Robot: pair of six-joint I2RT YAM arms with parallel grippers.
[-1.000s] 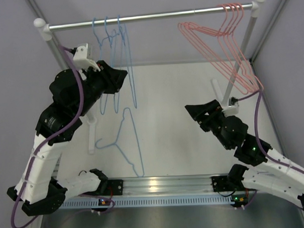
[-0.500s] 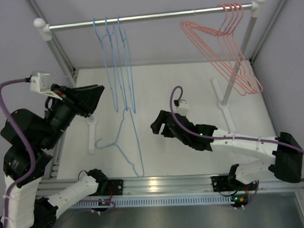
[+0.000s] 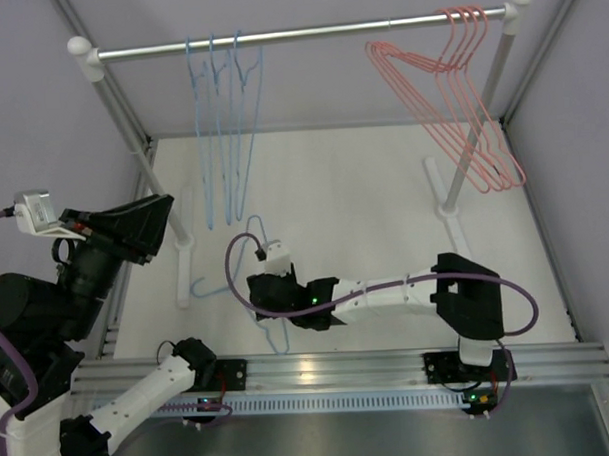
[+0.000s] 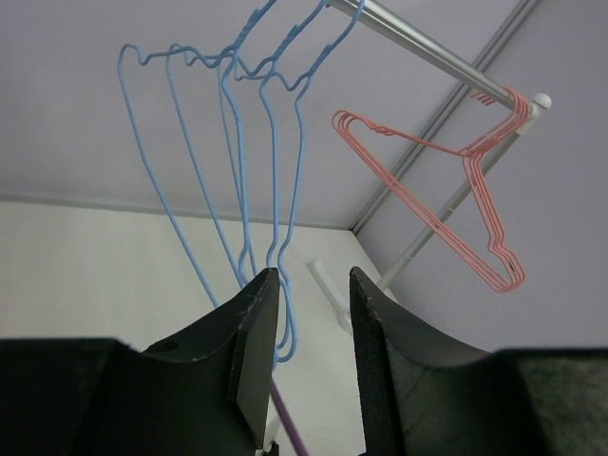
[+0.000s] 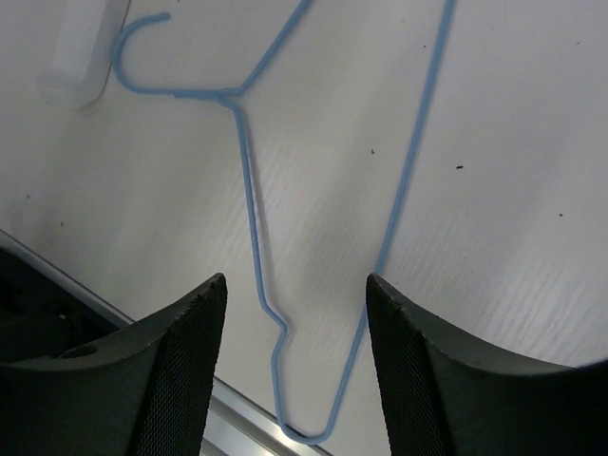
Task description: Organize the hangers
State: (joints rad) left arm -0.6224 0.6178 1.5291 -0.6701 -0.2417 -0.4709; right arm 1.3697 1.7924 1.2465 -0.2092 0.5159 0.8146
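Observation:
Three light blue hangers (image 3: 227,131) hang on the left part of the silver rail (image 3: 328,30). Several pink-red hangers (image 3: 451,113) hang at its right end. One more blue hanger (image 3: 212,288) lies flat on the table, partly hidden by my right gripper (image 3: 262,295). In the right wrist view that gripper (image 5: 294,285) is open just above the lying hanger (image 5: 231,94), its lower loop between the fingers, untouched. My left gripper (image 3: 154,218) is raised at the far left, open and empty (image 4: 313,285), facing the hung blue hangers (image 4: 285,171) and the pink ones (image 4: 446,218).
The rail stands on two white posts with flat feet (image 3: 182,257) (image 3: 444,198); the left foot (image 5: 81,57) lies next to the lying hanger's hook. An aluminium bar (image 3: 339,367) runs along the table's near edge, just below the hanger's loop.
My right arm has swung left across the table and come down over the lying blue hanger. My left arm has pulled back from the rail to the far left.

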